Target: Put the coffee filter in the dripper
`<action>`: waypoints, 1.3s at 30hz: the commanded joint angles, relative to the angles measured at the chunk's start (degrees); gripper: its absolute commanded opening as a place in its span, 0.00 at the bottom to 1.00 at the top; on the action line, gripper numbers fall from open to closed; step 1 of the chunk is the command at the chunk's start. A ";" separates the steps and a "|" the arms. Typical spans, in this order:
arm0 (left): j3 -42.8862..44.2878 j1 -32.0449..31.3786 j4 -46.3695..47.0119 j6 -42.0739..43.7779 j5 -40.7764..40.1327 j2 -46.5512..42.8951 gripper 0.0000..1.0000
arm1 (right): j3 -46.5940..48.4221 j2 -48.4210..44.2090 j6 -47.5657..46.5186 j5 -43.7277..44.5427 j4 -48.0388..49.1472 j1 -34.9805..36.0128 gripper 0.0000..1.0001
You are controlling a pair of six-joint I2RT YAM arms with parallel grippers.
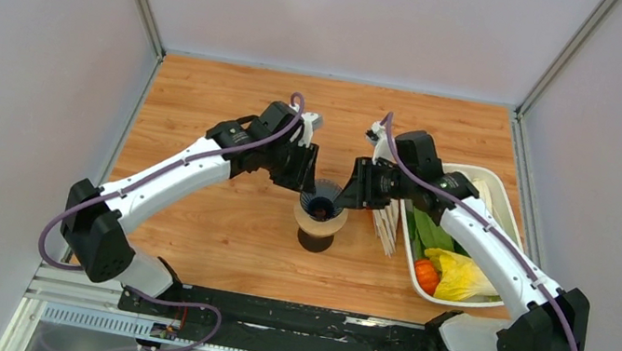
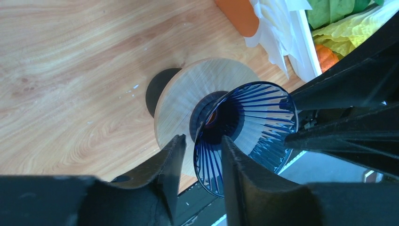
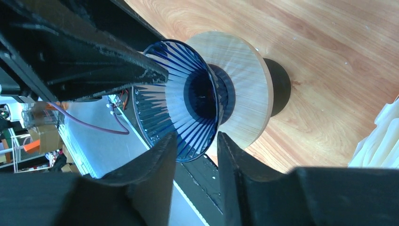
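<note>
The navy-blue ribbed dripper (image 1: 319, 205) sits in a tan ring (image 1: 318, 224) on a dark vessel at the table's middle. It also shows in the left wrist view (image 2: 254, 117) and the right wrist view (image 3: 188, 108), with nothing inside it. My left gripper (image 1: 306, 184) (image 2: 201, 141) straddles its rim from the left, one finger inside and one outside, jaws apart. My right gripper (image 1: 343, 201) (image 3: 196, 139) straddles the rim from the right, jaws apart. No single loose coffee filter is in view.
An upright stack of white filters (image 1: 388, 227) (image 2: 277, 28) (image 3: 381, 141) stands just right of the dripper. A white basket (image 1: 512, 193) with greens and an orange fruit (image 1: 425, 274) sits at the right. The dark vessel (image 2: 157, 89) (image 3: 280, 84) shows under the ring.
</note>
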 commanded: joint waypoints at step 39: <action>16.53 15.50 -4.15 19.17 12.44 -3.19 0.65 | 6.14 6.72 -47.16 21.28 -17.26 -12.83 0.56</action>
